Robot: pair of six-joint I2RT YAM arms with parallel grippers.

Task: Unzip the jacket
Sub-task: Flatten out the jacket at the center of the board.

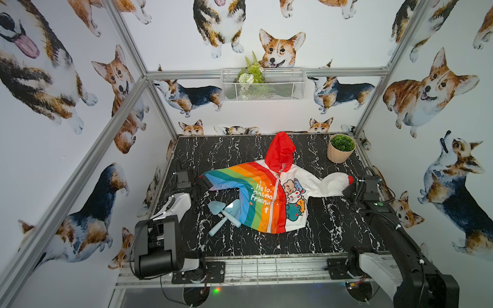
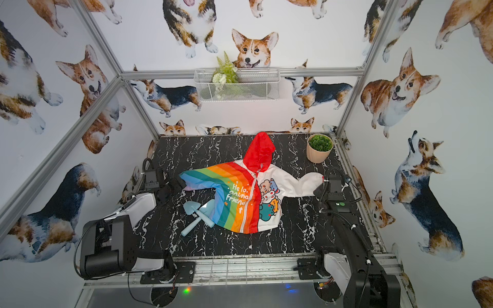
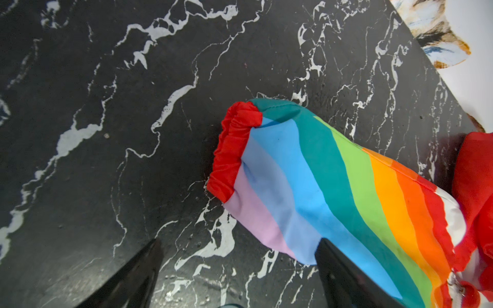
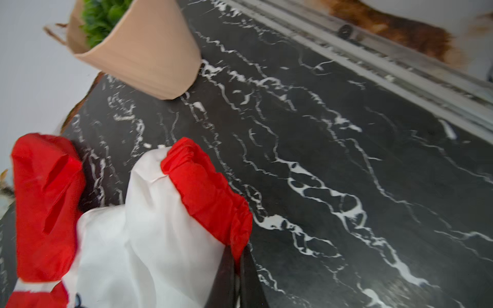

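Left wrist view showed the left tool (image 3: 240, 241) spread wide over the rainbow sleeve (image 3: 320, 173). The right tool (image 4: 238, 256) pinched the white sleeve (image 4: 149, 226). The jacket (image 1: 253, 192) lay on the tabletop (image 1: 266, 245), zipper (image 1: 274, 202) crosswise between both tools, neither clearly nearer.

The jacket (image 1: 256, 186) is thin, smooth cloth; the tabletop (image 1: 226, 152) is matt, marble-patterned; the plant pot (image 1: 340, 157) seems smooth plastic.
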